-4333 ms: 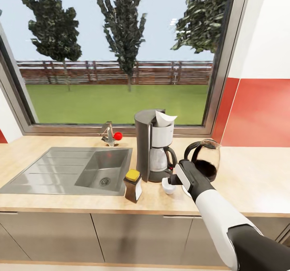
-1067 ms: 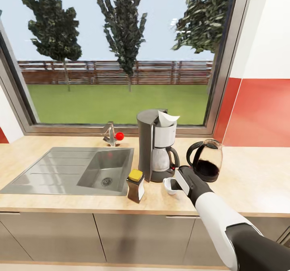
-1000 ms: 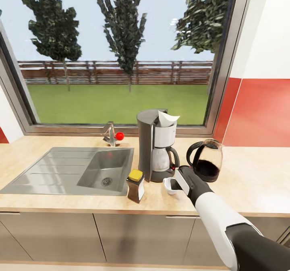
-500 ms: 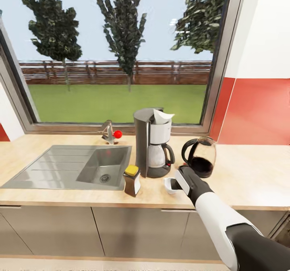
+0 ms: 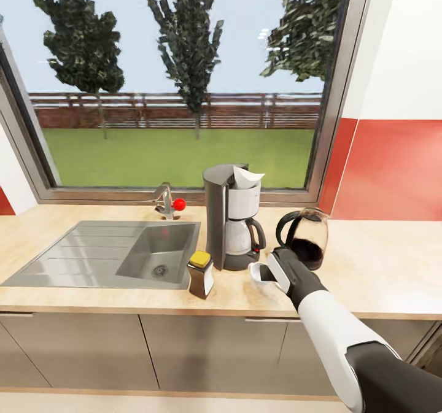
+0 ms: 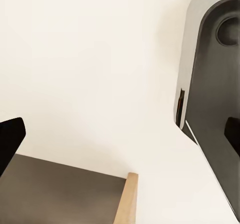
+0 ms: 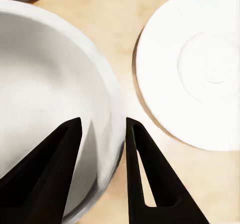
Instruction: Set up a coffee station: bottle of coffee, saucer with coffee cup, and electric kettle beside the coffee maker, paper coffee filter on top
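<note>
My right jaws [image 5: 263, 273] pinch the wall of the small white round coffee cup [image 5: 258, 272], one finger [image 7: 47, 176] inside the bowl and the other outside, so I can carry it by the rim just above the light beige wood-look worktop [image 5: 380, 266]. In my right wrist view the flat round white saucer [image 7: 195, 69] lies bare on the worktop just beside the cup, which is not yet over it; I judge the cup is held there for setting down on it. The cup looks empty. The tall dark grey coffee maker [image 5: 231, 218] stands behind, a white paper filter cone [image 5: 247, 176] in its top and its glass carafe looking empty. The squat yellow-capped coffee jar [image 5: 201, 274], dark inside, sits near its front by the steel sink [image 5: 104, 257]. The rounded glass electric kettle [image 5: 302, 239], dark low down, stands on its other side. Whether my left jaws are spread I cannot tell.
</note>
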Available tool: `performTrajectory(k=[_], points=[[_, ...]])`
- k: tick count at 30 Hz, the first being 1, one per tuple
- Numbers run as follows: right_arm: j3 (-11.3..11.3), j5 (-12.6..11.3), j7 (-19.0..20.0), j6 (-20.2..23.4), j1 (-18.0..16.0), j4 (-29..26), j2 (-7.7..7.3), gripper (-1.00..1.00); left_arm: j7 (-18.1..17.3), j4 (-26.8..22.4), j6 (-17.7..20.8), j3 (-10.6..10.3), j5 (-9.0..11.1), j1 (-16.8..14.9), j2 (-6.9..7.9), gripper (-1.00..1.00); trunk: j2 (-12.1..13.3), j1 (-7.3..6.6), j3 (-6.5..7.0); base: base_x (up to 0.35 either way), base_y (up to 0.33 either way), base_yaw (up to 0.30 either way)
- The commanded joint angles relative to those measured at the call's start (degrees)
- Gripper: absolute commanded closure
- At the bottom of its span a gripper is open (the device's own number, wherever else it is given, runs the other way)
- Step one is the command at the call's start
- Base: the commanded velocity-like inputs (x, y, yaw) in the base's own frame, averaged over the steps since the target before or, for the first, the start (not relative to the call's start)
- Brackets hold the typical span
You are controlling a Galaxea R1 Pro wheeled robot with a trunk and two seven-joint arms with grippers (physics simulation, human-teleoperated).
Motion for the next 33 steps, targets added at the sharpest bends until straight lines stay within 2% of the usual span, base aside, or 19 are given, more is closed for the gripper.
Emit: performTrajectory(k=[1,14,33], points=[[0.3,-0.6,-0.5,0.2,-0.1,-0.2,-0.04,1.0,0.2,-0.2,0.3,-0.5,0.6,0.0,0.01,-1.0,-0.1,0.02,-0.11,0.0,0.0,0.0],[0.3,-0.6,-0.6,0.3,-0.1,-0.5,-0.05,1.0,0.2,-0.2,0.5,-0.5,0.6,0.0,0.01,-1.0,-0.1,0.02,-0.11,0.07,-0.114,0.0],[0.5,-0.4,-0.6,0.3,-0.1,-0.1,-0.13,1.0,0.3,-0.2,0.6,-0.4,0.6,0.0,0.01,-1.0,-0.1,0.02,-0.11,0.004,-0.103,0.0]])
